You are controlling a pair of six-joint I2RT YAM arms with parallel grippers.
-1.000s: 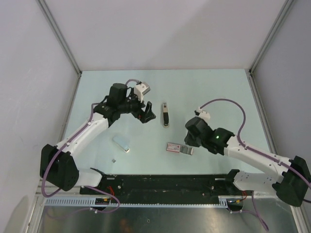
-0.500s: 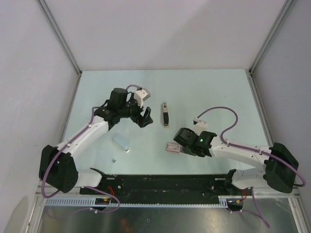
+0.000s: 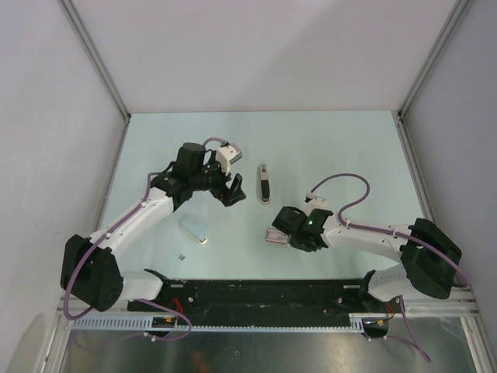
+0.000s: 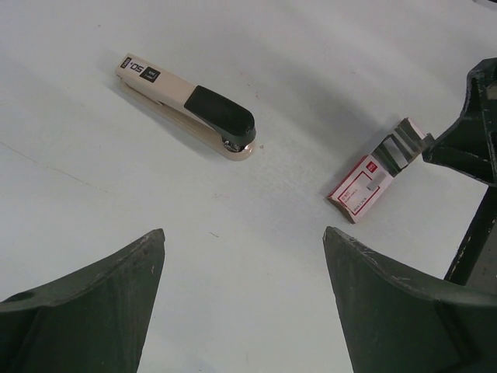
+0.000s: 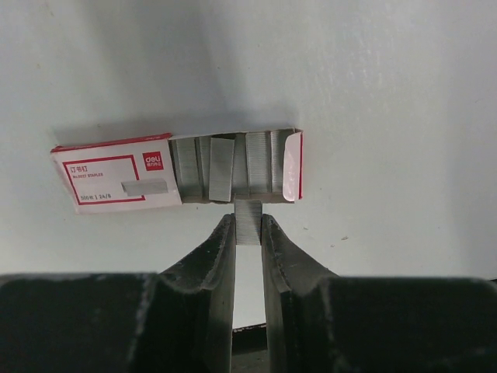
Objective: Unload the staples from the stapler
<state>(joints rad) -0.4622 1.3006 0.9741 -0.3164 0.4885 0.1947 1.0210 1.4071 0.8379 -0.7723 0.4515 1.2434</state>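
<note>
At the box's open end, right gripper (image 5: 248, 221) pinches a strip (image 5: 248, 208)

Its jaws are clenched on that short silvery strip, which touches the edge of the box (image 5: 116, 177); more strips lie inside. From above, this gripper hides half the box. Left gripper (image 4: 245, 233) hangs released, jaws wide, over the table (image 3: 334, 148), with the stapler (image 4: 186, 105) lying beyond it. A pale bluish block lies well left of the box, beside the left arm, with a tiny bit (image 3: 182, 256) nearer the bases.
</note>
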